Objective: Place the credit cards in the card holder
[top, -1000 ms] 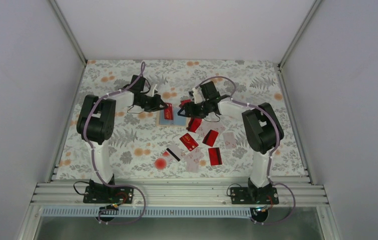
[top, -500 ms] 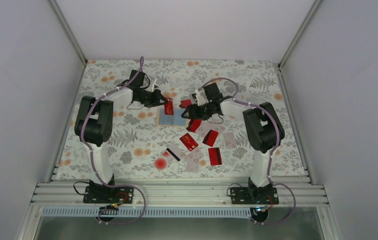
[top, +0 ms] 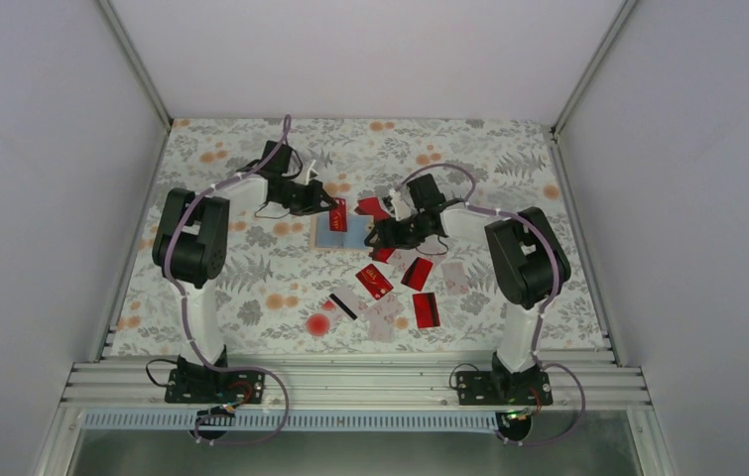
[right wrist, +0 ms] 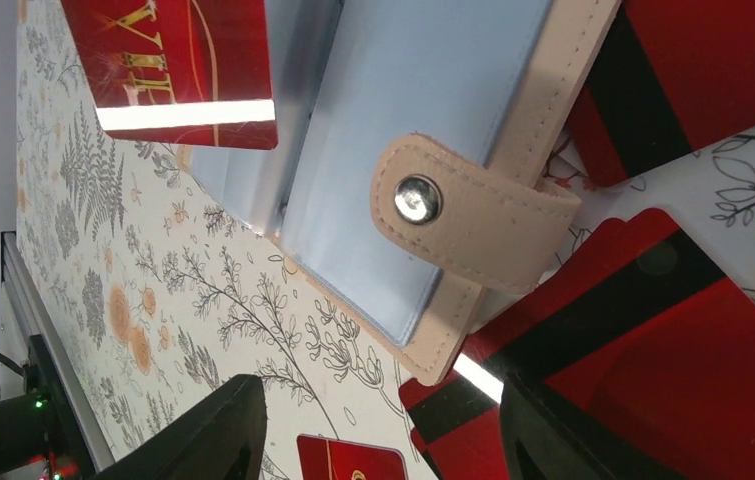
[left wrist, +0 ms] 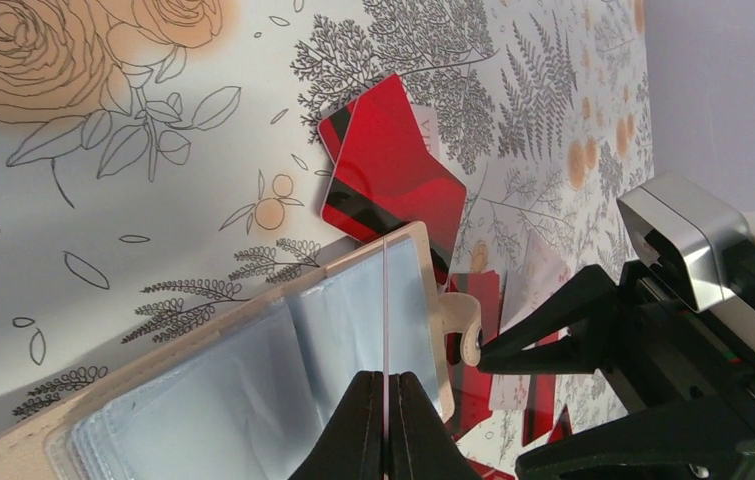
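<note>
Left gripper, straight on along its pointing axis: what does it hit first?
The red card clamped in the left gripper would likely hit the card holder first, on its blue sleeves. Depth is unclear.

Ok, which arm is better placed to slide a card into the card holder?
Left. The left gripper is shut on a red card, edge-on over the open card holder; the right gripper is open and empty beside it.

White links and bulky black joint housings on left arm (top: 191, 243) and right arm (top: 526, 260). Lilac cables (top: 184, 309) tied along both. Black bases (top: 196, 382) with red wiring. The right gripper (right wrist: 381, 388) is black with tapered fingers (right wrist: 208, 440) and a silver-grey box (left wrist: 688, 245) on its wrist.
</note>
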You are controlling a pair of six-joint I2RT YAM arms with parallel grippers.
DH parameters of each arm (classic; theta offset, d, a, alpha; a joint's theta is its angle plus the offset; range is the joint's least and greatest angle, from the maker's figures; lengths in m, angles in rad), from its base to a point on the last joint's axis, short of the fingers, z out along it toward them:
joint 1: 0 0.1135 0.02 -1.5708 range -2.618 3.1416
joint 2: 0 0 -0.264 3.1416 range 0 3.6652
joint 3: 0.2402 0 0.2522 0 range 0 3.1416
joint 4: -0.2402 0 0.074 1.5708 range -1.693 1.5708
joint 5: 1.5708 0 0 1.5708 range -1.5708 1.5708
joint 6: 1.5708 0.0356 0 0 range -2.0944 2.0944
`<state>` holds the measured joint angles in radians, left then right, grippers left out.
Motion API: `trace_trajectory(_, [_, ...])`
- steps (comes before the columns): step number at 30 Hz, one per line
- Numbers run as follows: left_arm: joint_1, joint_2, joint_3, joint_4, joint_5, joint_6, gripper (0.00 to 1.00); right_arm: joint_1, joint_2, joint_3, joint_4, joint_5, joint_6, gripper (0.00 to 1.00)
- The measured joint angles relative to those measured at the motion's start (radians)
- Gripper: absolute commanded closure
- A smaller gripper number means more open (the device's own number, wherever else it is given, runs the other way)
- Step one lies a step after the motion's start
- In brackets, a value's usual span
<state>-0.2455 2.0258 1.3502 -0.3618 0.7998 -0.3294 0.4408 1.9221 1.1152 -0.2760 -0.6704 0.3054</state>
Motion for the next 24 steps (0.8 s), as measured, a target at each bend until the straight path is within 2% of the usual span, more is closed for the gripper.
trace_trajectory(13, [-0.004, 0.018, 0.0, 0.009, -0.022, 0.0, 0.98, 0.0, 0.002, 0.004, 0.008, -0.01, 0.005, 0.5])
trace_trajectory(24, [-0.013, 0.032, -0.012, 0.017, -0.044, 0.001, 0.98, 0.0, 0.022, 0.004, 0.01, -0.014, 0.007, 0.51])
